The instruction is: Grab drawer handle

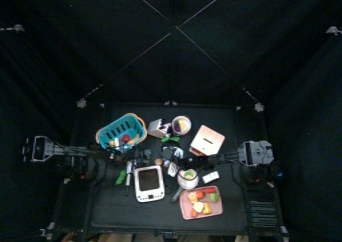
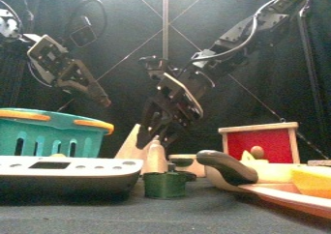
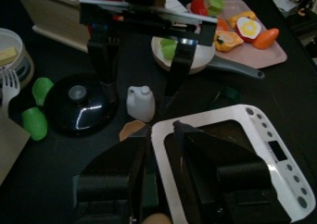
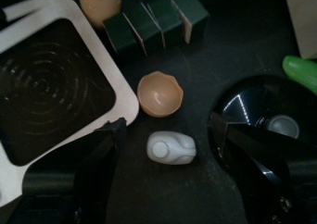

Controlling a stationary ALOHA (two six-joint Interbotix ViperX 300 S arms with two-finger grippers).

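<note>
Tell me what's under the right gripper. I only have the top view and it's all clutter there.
Observer: In the right wrist view, the right gripper is open above a small white toy jug, with a toy cooktop beside it.
Operator: So not at the drawer?
Observer: No. In the front view the red drawer faces the table's front edge, and the gripper hangs well apart from it.
Operator: Is the left arm in the way?
Observer: No. The left wrist view puts the left gripper over the cooktop's corner, not near the drawer.
</note>
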